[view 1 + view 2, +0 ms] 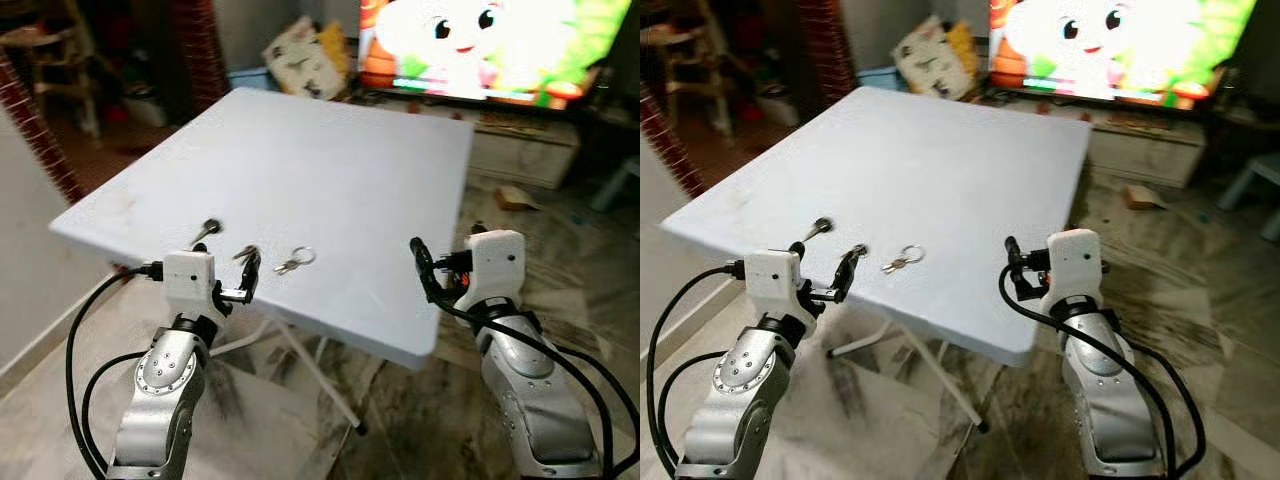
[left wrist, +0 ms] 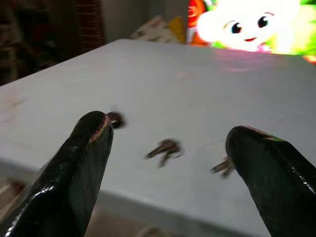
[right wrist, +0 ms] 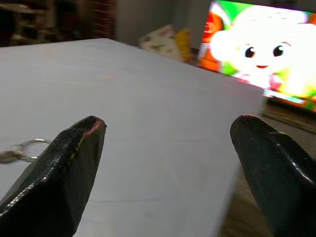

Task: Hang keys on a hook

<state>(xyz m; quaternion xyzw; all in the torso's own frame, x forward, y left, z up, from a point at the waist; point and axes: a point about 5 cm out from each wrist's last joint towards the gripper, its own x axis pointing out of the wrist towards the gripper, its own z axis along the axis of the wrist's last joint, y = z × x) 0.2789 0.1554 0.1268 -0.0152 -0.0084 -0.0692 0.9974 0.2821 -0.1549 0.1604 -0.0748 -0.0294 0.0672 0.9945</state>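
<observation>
Keys (image 1: pixel 295 262) on a ring near the worktop's (image 1: pixel 330 170) front edge, not picked up yet, with left claw (image 1: pixel 249 275) wide open just beside them, ready to grab, and right claw (image 1: pixel 418 262) open near the front right corner.

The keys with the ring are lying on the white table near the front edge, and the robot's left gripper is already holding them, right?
Not quite. The keys do lie on the white table near its front edge, but the left gripper is open and holds nothing; it sits just short of them. The left eye view shows the gap, and the left wrist view shows its fingers spread apart.
</observation>
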